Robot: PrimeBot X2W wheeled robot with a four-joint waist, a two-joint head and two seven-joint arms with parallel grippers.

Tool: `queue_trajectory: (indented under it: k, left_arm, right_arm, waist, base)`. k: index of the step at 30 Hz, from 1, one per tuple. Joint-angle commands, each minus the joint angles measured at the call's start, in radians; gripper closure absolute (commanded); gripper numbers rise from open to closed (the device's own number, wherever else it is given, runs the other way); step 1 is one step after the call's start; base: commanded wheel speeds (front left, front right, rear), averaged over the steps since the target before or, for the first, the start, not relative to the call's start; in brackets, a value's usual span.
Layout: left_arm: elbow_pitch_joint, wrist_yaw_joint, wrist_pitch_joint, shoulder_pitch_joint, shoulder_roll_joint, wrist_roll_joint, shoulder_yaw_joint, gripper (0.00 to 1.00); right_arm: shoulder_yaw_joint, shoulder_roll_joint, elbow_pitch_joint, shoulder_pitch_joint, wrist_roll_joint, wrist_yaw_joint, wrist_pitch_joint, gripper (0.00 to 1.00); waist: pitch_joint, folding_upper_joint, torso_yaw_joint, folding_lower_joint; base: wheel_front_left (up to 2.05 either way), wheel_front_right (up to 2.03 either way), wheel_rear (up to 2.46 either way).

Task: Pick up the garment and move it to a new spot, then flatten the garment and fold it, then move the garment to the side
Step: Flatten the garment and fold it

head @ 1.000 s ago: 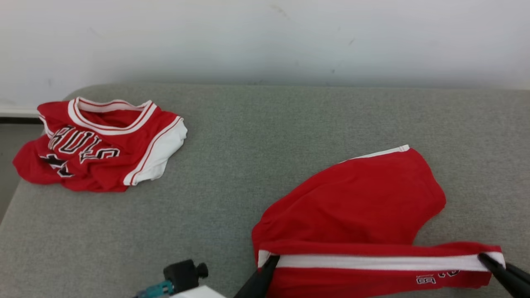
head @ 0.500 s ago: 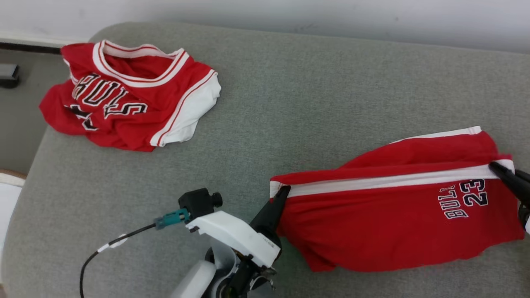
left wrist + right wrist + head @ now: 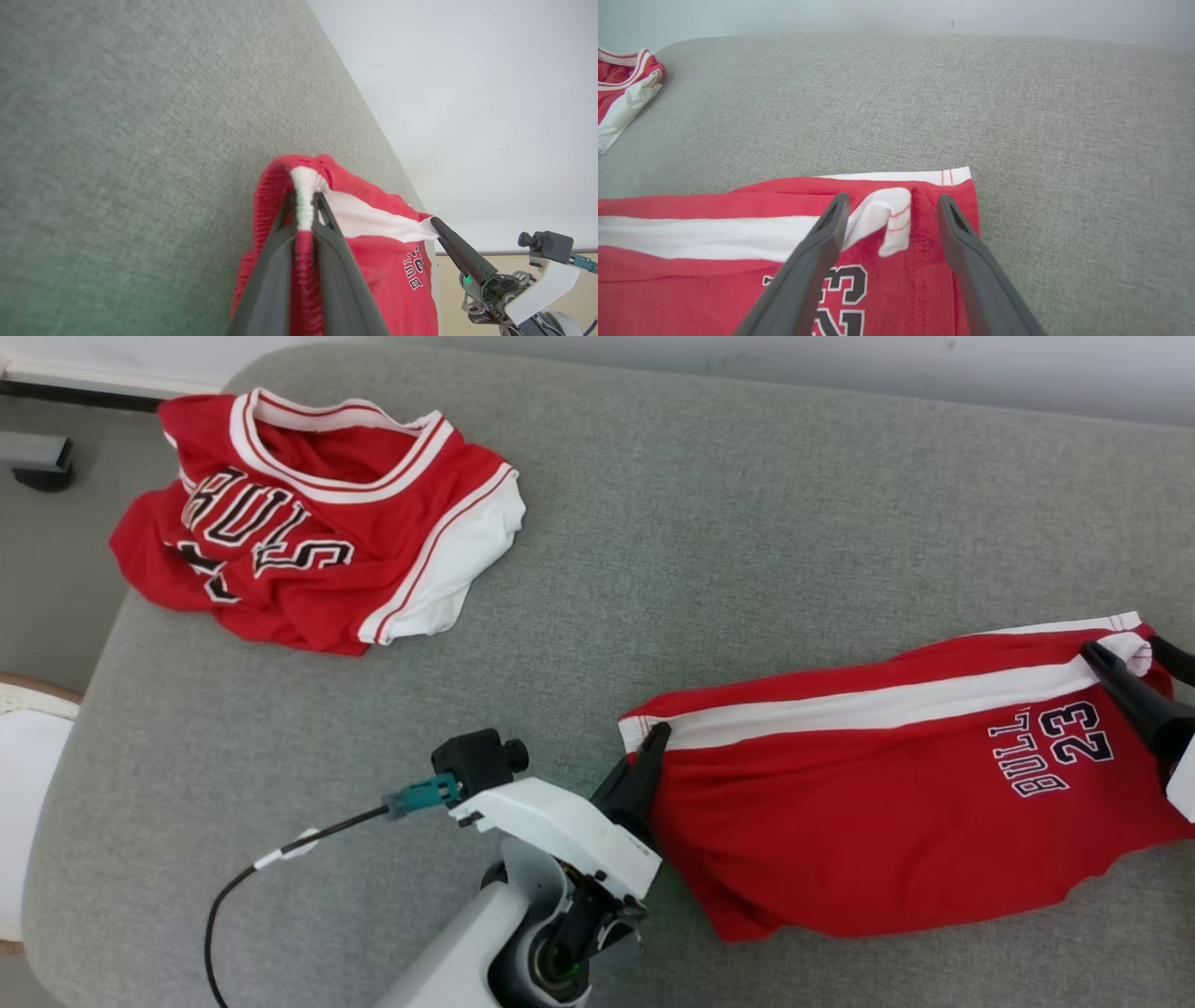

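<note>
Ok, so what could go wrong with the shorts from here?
The right fingers are open while the left fingers pinch the shorts, so any pull may drag them askew. The white corner by the right fingers is curled over and could get folded in.

You are looking at shorts (image 3: 840,821) of soft red knit cloth, matt throughout, crossed by a smooth white band (image 3: 887,709) and flat printed numerals (image 3: 1074,747). The table top beneath them wears a coarse grey weave, rough and dull. The jersey (image 3: 308,551) is the same matt cloth, rumpled. On your left gripper (image 3: 304,198) the fingers (image 3: 275,266) read as dark matt plastic, while the wrist housing (image 3: 560,831) is smooth white plastic with a faint sheen. The wall (image 3: 467,93) looks smooth and matt.
</note>
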Motion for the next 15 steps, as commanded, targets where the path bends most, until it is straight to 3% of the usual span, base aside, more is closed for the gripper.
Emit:
queue_trajectory:
  k: [1,5,9,15]
  left_arm:
    - [0.008,0.003,-0.01,-0.007,0.005,-0.006,-0.002,0.0]
    - [0.024,0.011,-0.042,0.0,0.007,0.024,-0.02,0.0]
    - [0.01,0.032,-0.103,0.015,0.047,0.102,-0.036,0.0]
    - [-0.066,0.113,-0.163,0.046,0.121,0.339,-0.064,0.0]
  right_arm:
    - [0.005,0.002,0.008,-0.011,0.001,-0.002,-0.008,0.0]
    - [0.018,-0.008,0.006,0.003,0.022,-0.002,-0.06,0.0]
    - [0.015,-0.026,-0.007,0.035,0.045,-0.002,-0.112,0.0]
    - [0.056,-0.087,-0.004,0.112,0.015,-0.002,-0.121,0.0]
  waist:
    - [-0.006,0.0,-0.005,-0.0002]
    - [-0.024,0.0,-0.018,-0.0002]
    - [-0.05,0.0,-0.033,-0.0002]
    - [-0.07,0.0,-0.045,-0.0002]
  base:
    - [0.0,0.0,0.0]
    - [0.0,0.0,0.0]
    - [0.0,0.0,0.0]
    - [0.0,0.0,0.0]
